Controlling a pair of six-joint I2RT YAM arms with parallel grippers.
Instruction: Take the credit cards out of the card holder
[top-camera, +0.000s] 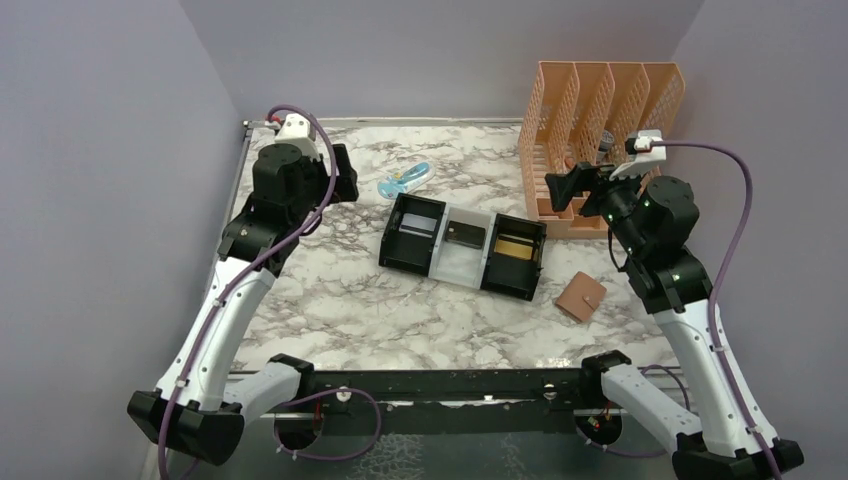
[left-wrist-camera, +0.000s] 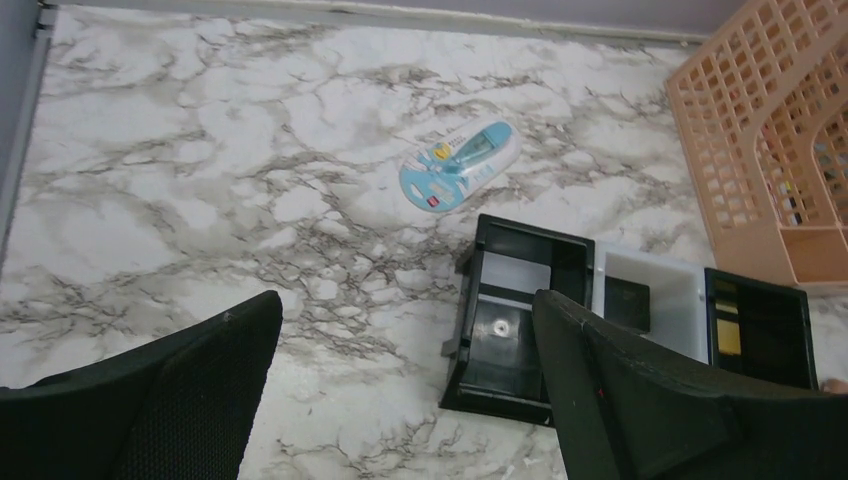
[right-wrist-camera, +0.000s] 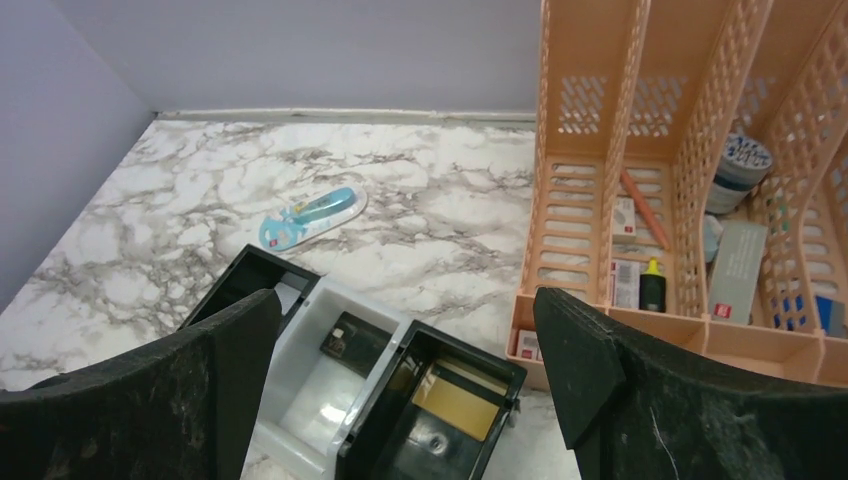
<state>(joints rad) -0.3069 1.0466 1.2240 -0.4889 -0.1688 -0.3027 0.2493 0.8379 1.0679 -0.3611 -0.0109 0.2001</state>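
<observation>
The tan-brown card holder (top-camera: 581, 296) lies folded shut on the marble, right of a three-compartment tray (top-camera: 455, 272); only a corner of it shows in the left wrist view. Three credit cards lie in the tray. A silvery one (top-camera: 418, 224) is in the left black compartment, a dark one (top-camera: 465, 235) (right-wrist-camera: 350, 340) in the white middle and a gold one (top-camera: 514, 247) (right-wrist-camera: 458, 403) in the right black compartment. My left gripper (top-camera: 343, 175) (left-wrist-camera: 405, 305) hangs open above the table, back left of the tray. Near the orange organiser, my right gripper (top-camera: 562, 188) (right-wrist-camera: 407, 300) is open too. Neither holds anything.
An orange mesh file organiser (top-camera: 600, 130) with small items in it stands at the back right. A light blue packaged item (top-camera: 405, 180) lies behind the tray. Grey walls enclose the table on three sides.
</observation>
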